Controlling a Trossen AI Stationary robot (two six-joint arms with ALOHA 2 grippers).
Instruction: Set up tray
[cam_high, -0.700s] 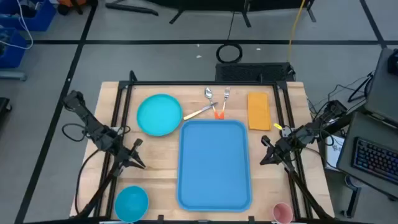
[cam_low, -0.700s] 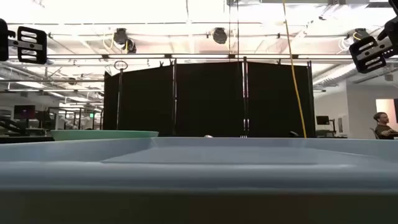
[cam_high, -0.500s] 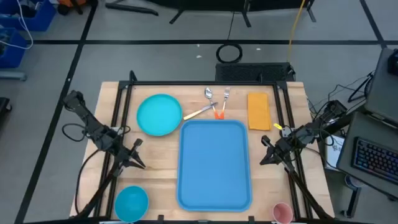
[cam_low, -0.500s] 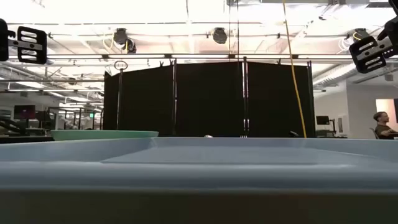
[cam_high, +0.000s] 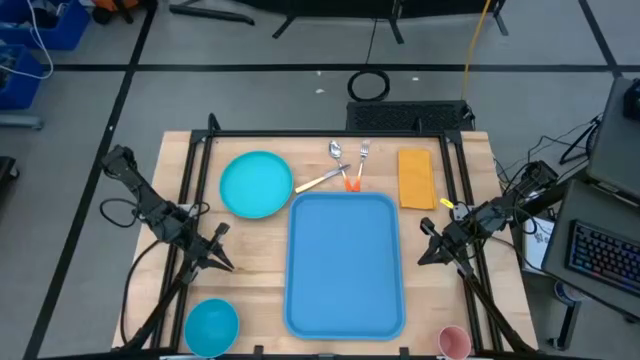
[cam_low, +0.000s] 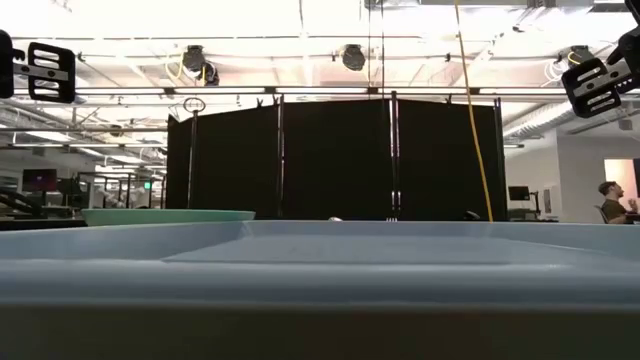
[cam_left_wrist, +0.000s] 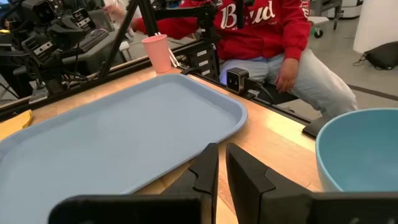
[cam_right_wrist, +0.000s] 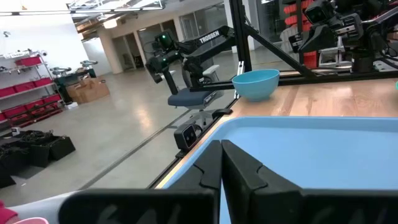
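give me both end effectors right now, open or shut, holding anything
Left end effector: shut, holding nothing, beside the tray's left edge.
Right end effector: shut, holding nothing, beside the tray's right edge.

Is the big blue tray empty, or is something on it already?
Empty. The tray shows only bare blue; the plate, spoon and fork lie outside its rim.
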